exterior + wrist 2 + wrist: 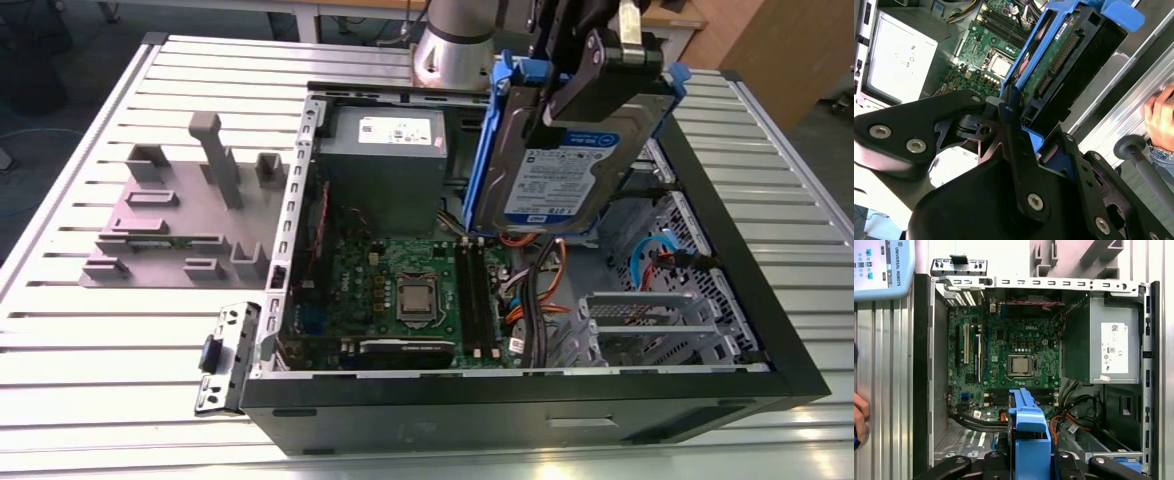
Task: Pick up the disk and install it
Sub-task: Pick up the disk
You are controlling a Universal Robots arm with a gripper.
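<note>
Scanning the exterior view from its left, a grey fixture plate (174,225) with upright posts lay on the slatted table (80,330), apart from the open computer case (534,400). Next came the grey power-supply box (387,165) inside the case, with the motherboard (407,290) below it. Further toward that view's right hung the disk (567,165), clear of the case floor and held up over the motherboard's edge and the orange cables (541,295). It stood nearly on end, its long axis running steeply up and down, label facing the camera, blue bracket (501,130) framing its sides. The gripper (607,60) clamped it from above, at the upper end, so the disk's body lay straight below the fingers. Furthest to that view's right sat the grey metal drive cage (654,325) in the case's corner, lower than the disk and offset from it toward the case front.

In the second wrist view the gripper's black fingers (1009,125) were closed narrowly on the bracket, with the disk's connector edge (1059,60) pointing up toward the gripper and its camera. A person's hand (1159,117) rested beyond the case wall, well apart from the disk.
</note>
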